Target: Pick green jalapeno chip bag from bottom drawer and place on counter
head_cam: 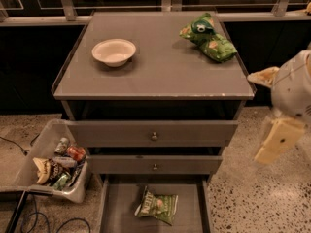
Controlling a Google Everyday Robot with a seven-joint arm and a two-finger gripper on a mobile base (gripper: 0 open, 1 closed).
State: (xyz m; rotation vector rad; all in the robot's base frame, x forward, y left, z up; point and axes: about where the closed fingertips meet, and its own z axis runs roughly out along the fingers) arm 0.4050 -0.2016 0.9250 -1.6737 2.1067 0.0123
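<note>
– Clutter is noted left of the cabinet [121, 133]; what is it held in?

– A clear plastic bin [25, 171] is set on the speckled floor just beside the cabinet's lower left corner. Cans and wrappers are heaped in it. A dark cable [46, 223] is trailed over the floor in front of the bin.

– What is laid on top of the cabinet?

– That top is the counter [160, 74]. A pale bowl [113, 51] is placed upright on its left half. A bright green bag [209, 38] is laid crumpled at the cabinet's back right corner, well apart from the bowl, with a dark round emblem turned up.

– And the cabinet's front?

– Two taller drawers are stacked under the counter, a top drawer [199, 132] and a middle drawer [194, 164], each fitted with a round knob. The bottom drawer [119, 212] is pulled out at the cabinet's foot. The green jalapeno chip bag [156, 206] is laid flat on that drawer's floor near the middle, slightly tilted, with white lettering turned up. It is touched by nothing.

– Where is the gripper [278, 139] found?

– It is held in the air off the cabinet's right side, roughly level with the top drawer, clear of the counter and well apart from the bag in the bottom drawer. It is spread fully open.
</note>
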